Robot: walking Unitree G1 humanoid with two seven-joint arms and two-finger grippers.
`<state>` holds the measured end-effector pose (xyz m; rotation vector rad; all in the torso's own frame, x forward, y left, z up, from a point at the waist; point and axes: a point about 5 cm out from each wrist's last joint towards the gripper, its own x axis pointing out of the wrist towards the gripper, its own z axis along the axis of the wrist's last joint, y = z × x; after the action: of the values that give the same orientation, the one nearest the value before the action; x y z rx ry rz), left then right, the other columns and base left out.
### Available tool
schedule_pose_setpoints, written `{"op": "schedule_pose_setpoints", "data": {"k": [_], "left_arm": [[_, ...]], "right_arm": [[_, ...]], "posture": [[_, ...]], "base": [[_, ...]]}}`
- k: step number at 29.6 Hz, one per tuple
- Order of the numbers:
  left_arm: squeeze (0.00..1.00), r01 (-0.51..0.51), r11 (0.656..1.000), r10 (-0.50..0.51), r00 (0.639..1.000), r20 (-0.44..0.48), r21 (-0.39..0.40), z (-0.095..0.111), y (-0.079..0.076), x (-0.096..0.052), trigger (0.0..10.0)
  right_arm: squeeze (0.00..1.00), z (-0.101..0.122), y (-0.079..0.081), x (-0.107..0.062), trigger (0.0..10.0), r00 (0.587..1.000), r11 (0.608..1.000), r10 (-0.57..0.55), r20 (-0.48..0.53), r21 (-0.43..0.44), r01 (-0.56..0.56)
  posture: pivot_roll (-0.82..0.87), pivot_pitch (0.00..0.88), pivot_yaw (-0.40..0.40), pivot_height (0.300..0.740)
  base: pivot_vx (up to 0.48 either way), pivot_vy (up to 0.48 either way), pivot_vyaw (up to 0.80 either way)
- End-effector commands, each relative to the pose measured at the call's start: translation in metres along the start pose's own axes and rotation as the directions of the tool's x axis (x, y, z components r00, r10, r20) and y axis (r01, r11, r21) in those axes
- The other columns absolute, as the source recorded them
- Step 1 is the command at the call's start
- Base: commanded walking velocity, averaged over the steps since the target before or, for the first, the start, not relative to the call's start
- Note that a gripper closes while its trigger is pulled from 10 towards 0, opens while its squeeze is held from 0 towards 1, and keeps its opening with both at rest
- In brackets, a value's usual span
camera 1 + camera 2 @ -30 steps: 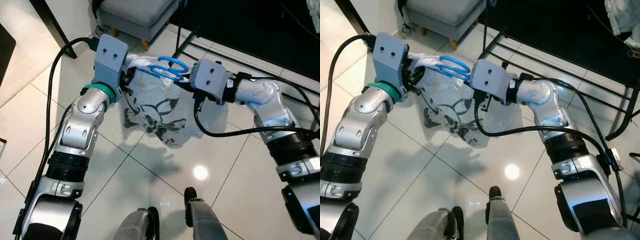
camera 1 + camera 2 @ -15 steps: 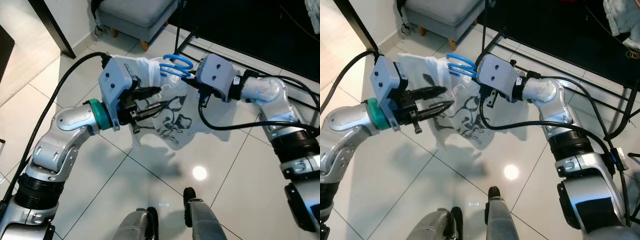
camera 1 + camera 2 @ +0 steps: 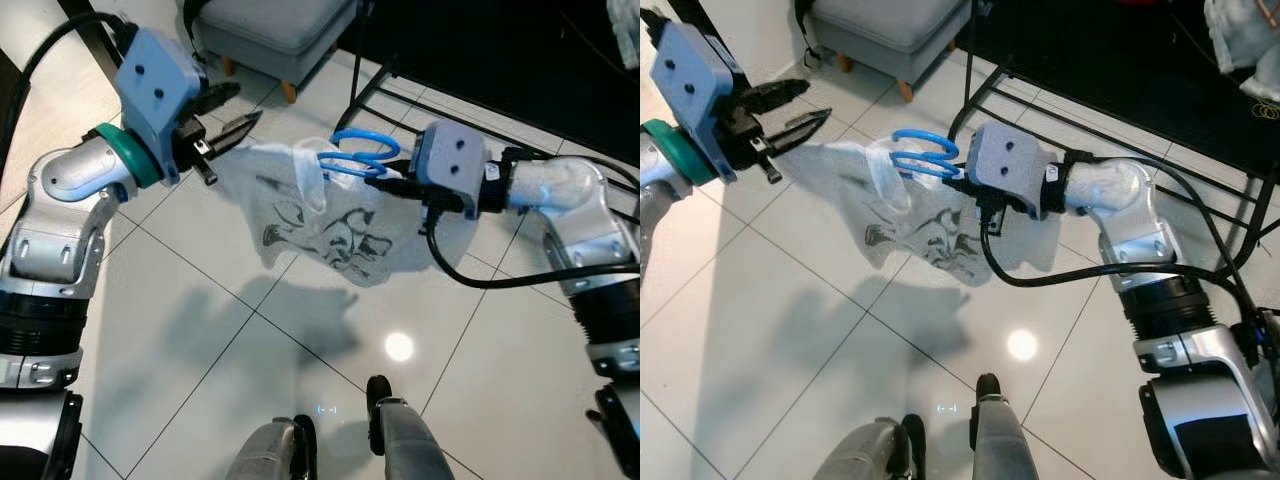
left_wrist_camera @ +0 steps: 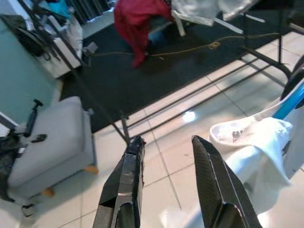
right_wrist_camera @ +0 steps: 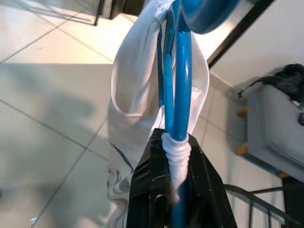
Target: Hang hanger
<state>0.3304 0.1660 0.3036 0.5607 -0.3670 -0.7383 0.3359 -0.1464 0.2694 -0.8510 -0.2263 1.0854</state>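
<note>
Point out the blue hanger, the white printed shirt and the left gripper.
blue hanger (image 3: pixel 362 153), left eye view, on its hook loop.
white printed shirt (image 3: pixel 330 235), left eye view, on the printed front.
left gripper (image 3: pixel 238 107), left eye view, midway between its open fingertips.

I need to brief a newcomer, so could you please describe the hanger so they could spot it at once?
Start at the grey footstool on the tiled floor, then look to the silver right arm reaching in front of it. Its pincer is shut on the hanger: the one bright blue looped thing, with a white printed shirt draped from it.
</note>
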Motion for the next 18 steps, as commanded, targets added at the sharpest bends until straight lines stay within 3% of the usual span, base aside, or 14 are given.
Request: {"op": "schedule_pose_setpoints", "data": {"k": [1,2,3,4,6,7,8,11,14,18], "left_arm": [[0.0,0.074,0.997,-0.074,0.997,-0.021,0.019,-0.005,-0.006,-0.004,10.0],[0.57,0.138,0.99,-0.138,0.99,-0.018,0.016,-0.005,-0.011,-0.006,10.0],[0.57,0.138,0.99,-0.138,0.99,-0.018,0.016,-0.005,-0.011,-0.006,10.0],[1.0,0.164,0.986,-0.164,0.986,-0.009,-0.001,-0.004,-0.011,-0.006,10.0],[1.0,0.164,0.986,-0.164,0.986,-0.009,-0.001,-0.004,-0.011,-0.006,10.0],[0.62,0.161,0.987,-0.161,0.987,0.007,-0.019,-0.002,-0.009,-0.005,10.0],[0.0,0.12,0.991,-0.118,0.992,0.034,-0.053,0.001,-0.005,-0.003,10.0],[0.0,0.076,0.993,-0.07,0.995,0.068,-0.091,0.004,-0.001,-0.001,10.0],[0.0,-0.006,0.983,0.031,0.99,0.135,-0.184,0.01,0.007,0.002,10.0],[0.0,-0.022,0.974,0.061,0.984,0.169,-0.225,0.013,0.011,0.001,10.0]], "right_arm": [[0.0,0.004,0.009,-0.003,0.0,0.998,0.998,0.062,0.027,0.003,-0.062],[0.0,0.004,0.011,-0.008,0.0,0.996,0.996,0.083,0.023,0.017,-0.083],[0.0,0.004,0.011,-0.008,0.0,0.996,0.996,0.083,0.023,0.017,-0.083],[0.0,0.002,0.01,-0.013,0.0,0.997,0.997,0.075,0.017,0.031,-0.075],[0.0,0.002,0.01,-0.013,0.0,0.997,0.997,0.075,0.017,0.031,-0.075],[0.0,0.001,0.008,-0.016,0.0,0.999,0.998,0.051,0.012,0.048,-0.052],[0.0,-0.002,0.005,-0.017,0.0,1.0,0.996,0.021,0.011,0.081,-0.022],[0.0,-0.006,0.005,-0.017,0.0,1.0,0.992,-0.011,0.008,0.129,0.01],[0.0,-0.016,0.013,-0.014,0.0,1.0,0.979,-0.025,-0.005,0.201,0.026],[0.0,-0.018,0.02,-0.012,0.0,1.0,0.974,-0.015,-0.012,0.226,0.017]], "posture": [[-0.12,0.18,0.102,0.737],[-0.13,0.181,0.104,0.737],[-0.13,0.181,0.104,0.737],[-0.13,0.181,0.108,0.737],[-0.13,0.181,0.108,0.737],[-0.13,0.179,0.108,0.737],[-0.13,0.177,0.108,0.737],[-0.13,0.175,0.105,0.737],[-0.13,0.175,0.102,0.737],[-0.13,0.174,0.101,0.737]], "base": [[0.0,0.0,0.0],[0.0,0.0,0.0],[0.0,0.0,0.0],[0.0,0.0,0.0],[0.0,0.0,0.0],[0.0,0.0,0.0],[0.0,0.0,0.0],[0.0,0.0,0.0],[0.0,0.0,0.0],[0.0,0.0,0.0]]}}
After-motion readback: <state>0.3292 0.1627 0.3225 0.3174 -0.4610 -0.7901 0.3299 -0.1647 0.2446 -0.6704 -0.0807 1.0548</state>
